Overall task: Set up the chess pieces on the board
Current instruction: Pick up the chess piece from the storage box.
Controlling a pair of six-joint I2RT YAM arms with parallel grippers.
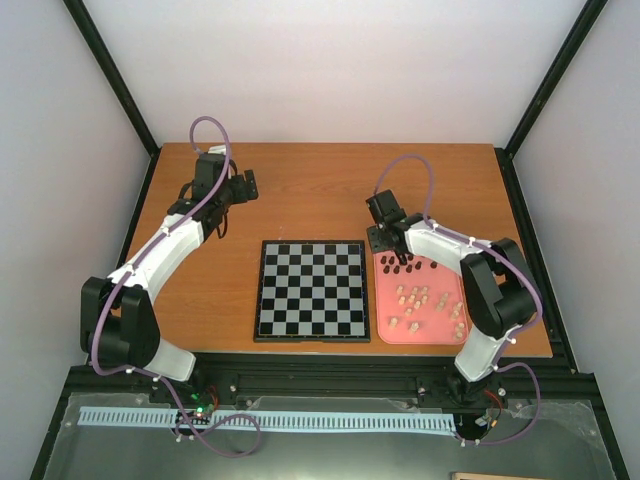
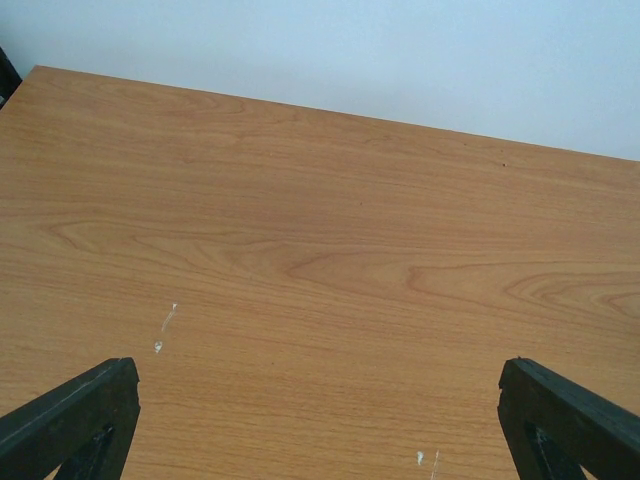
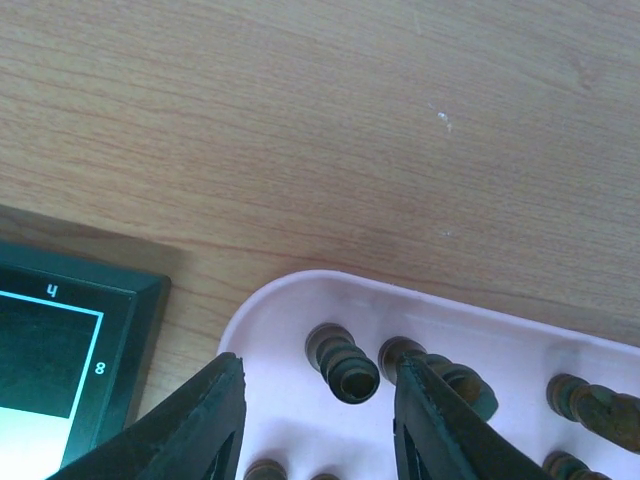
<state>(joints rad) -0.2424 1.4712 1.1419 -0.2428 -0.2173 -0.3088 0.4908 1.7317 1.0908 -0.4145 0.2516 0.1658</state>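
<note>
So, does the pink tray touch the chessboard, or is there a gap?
Apart. The right wrist view shows a strip of bare wooden table between the board at its corner and the rim of the pink tray.

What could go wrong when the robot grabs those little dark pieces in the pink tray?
1. The right gripper has its jaws open around one dark piece, but a neighbouring piece sits close beside it. Closing might pinch or knock both.
2. The pieces stand upright in the pink tray, but one could be grabbed tilted and topple on the board.
</note>
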